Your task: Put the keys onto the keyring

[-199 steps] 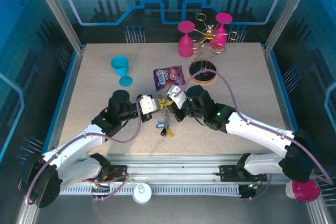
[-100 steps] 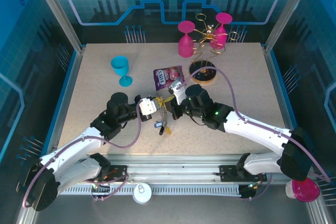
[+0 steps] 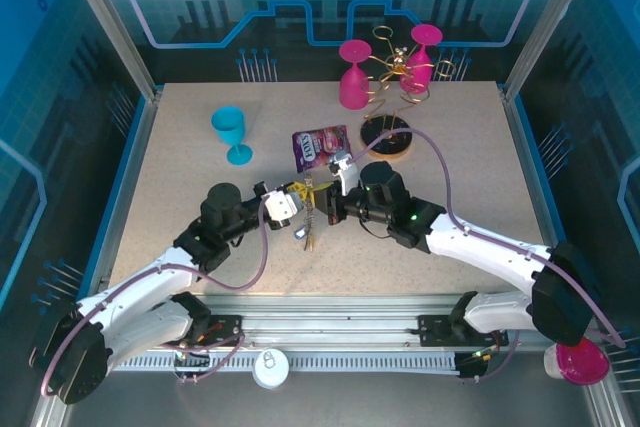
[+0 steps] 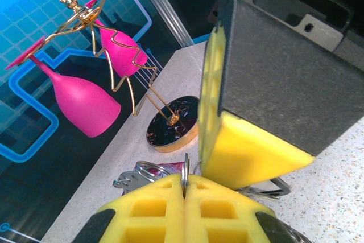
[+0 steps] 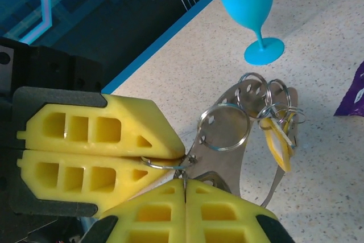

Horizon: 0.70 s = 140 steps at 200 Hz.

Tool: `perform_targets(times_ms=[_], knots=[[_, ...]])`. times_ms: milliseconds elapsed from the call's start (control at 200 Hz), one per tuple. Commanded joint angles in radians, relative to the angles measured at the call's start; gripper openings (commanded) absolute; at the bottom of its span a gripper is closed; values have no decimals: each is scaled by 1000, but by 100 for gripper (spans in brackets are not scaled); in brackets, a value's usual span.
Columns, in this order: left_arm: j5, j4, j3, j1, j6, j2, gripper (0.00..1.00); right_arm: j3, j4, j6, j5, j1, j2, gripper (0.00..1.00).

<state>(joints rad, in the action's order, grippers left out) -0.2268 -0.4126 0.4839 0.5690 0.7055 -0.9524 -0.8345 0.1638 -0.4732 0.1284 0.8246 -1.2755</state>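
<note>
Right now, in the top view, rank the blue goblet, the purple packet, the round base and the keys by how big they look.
1. purple packet and round base: about alike, too close to rank
2. blue goblet
3. keys: clearly smallest

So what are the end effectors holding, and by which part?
The left end effector and the right end effector each pinch the keyring by its thin wire, at neighbouring spots.
</note>
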Motion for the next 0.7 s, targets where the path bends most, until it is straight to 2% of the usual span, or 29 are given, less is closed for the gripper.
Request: perform_targets(times_ms=[0,465,555,695], knots=[[2,-116,-10,14,-31,23,0,16,82,-40,87,-17,20,0],[-20,-171,-19,11,-108,26,0,63,146,-74,156,-55,63,0],[-30,-174,-19,11,-128,26,0,55,126,-13,186,-55,81,0],[-70,-161,-16,10,-163,34,0,42,16,208,205,-74,136,0]])
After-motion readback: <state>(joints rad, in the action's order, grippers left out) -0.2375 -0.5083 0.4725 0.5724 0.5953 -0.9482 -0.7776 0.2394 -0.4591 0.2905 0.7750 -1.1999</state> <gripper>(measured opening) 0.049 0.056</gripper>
